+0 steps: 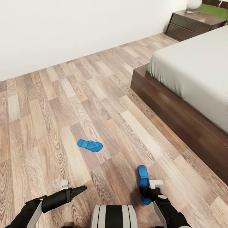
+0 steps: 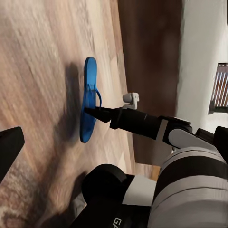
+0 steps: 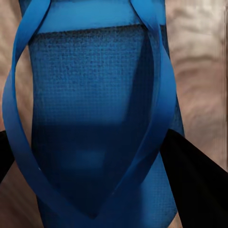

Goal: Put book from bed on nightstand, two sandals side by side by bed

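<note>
1. Two bright-blue sandals show in the head view, well apart from each other, one on the light-brown wood-plank floor [image 1: 47,104] and one held above it by the right end effector.
2. The first sandal [image 1: 90,145] lies flat on the open floor, well clear of the bed and of both arms.
3. The second sandal [image 1: 143,183] is nearer the robot, at the tip of the right end effector [image 1: 146,191]. In the left wrist view this sandal [image 2: 88,107] shows edge-on with its sole side toward the floor shadow, and the dark fingers of the right end effector [image 2: 97,113] meet it at the straps.
4. In the right wrist view the second sandal [image 3: 95,118] sits very close, its two thin straps converging to a point, with one dark finger [image 3: 199,175] on each side. The right end effector appears clenched on this sandal.
5. The left end effector [image 1: 79,190] hangs over bare floor with nothing in it; its fingers stand wide apart, open.
6. One bed [image 1: 196,66] stands at the right, a pale grey-white mattress on a dark brown frame.
7. One dark nightstand [image 1: 190,23] stands beyond the bed against the white wall [image 1: 79,28], with the white base of a lamp [image 1: 193,5] on top.
</note>
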